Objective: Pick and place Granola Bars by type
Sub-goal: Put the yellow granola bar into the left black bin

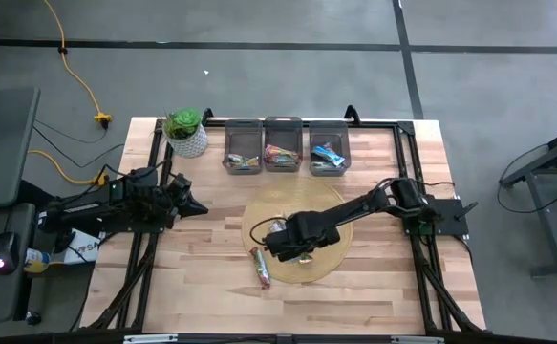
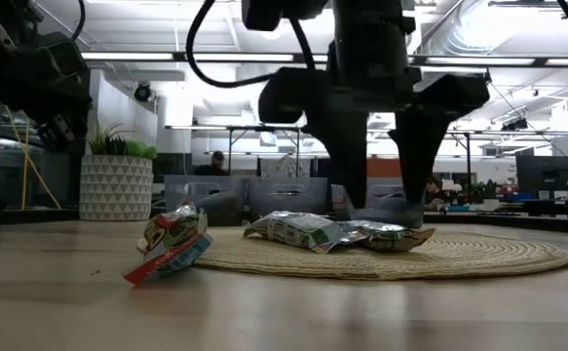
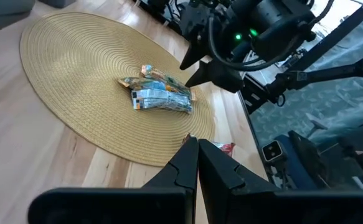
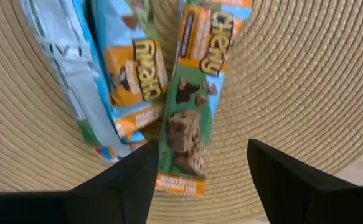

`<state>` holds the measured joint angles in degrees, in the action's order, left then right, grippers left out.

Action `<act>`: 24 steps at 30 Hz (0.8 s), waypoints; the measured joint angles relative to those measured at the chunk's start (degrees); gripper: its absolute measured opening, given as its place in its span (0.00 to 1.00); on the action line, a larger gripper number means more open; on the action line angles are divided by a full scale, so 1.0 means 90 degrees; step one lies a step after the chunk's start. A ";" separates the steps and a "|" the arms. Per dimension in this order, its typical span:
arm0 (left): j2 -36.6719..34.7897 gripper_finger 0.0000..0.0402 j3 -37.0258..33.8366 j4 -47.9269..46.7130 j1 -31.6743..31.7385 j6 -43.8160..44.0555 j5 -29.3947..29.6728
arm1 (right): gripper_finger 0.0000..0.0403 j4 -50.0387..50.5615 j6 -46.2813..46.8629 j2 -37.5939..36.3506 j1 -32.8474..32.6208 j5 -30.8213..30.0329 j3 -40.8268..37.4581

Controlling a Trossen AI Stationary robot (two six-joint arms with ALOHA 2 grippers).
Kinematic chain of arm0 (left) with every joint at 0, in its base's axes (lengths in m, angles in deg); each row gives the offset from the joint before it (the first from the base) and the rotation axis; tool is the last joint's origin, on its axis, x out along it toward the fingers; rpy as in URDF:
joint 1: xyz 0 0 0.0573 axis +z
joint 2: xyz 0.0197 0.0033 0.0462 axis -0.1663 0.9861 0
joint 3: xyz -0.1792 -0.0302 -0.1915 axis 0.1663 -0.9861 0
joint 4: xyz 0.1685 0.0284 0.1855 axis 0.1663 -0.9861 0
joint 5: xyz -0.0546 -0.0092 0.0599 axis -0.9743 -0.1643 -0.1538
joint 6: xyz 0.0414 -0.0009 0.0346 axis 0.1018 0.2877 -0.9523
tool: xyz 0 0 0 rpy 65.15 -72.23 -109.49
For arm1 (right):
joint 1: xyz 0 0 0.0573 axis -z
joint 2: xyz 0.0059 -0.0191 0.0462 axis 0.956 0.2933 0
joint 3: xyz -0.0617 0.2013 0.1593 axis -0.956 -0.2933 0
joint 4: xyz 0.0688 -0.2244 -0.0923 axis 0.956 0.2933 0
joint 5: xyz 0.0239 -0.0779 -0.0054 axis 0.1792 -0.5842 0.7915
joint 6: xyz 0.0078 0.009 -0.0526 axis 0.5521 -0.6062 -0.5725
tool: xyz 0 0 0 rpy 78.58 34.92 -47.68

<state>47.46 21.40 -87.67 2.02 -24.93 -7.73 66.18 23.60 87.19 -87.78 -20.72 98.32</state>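
Two or three granola bars lie bunched on a round woven mat (image 1: 331, 258): a green-wrapped bar (image 4: 190, 106), a blue and orange bar (image 4: 134, 74) and a silvery-blue wrapper (image 4: 60, 62) beside them. My right gripper (image 4: 200, 177) is open and points down over them, its fingers standing on either side of the green bar's near end. Another bar, red and white (image 1: 261, 268), lies across the mat's edge, partly on the wood, one end raised (image 2: 171, 244). More bars sit in three grey bins (image 1: 283, 145). My left gripper (image 1: 200, 206) is shut and hovers at the table's left side.
The three bins stand in a row at the table's far edge, with a potted plant (image 1: 186, 132) to their left. Black frame rails (image 1: 407, 172) run along the table's sides. Bare wood lies near the front edge and left of the mat.
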 joint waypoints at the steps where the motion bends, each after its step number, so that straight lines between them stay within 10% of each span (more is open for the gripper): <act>1: 0.0000 0.02 0.0000 0.0000 0.0000 -0.0004 0.0000 | 0.57 -0.0011 -0.0001 0.0001 0.0005 -0.0015 0.0002; 24: 0.0001 0.02 0.0000 0.0000 0.0000 -0.0011 0.0024 | 0.57 -0.0069 -0.0222 -0.0007 0.0105 -0.0488 0.0010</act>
<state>47.47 21.40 -87.67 2.02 -25.03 -7.51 65.56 21.60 87.13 -86.84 -25.11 98.41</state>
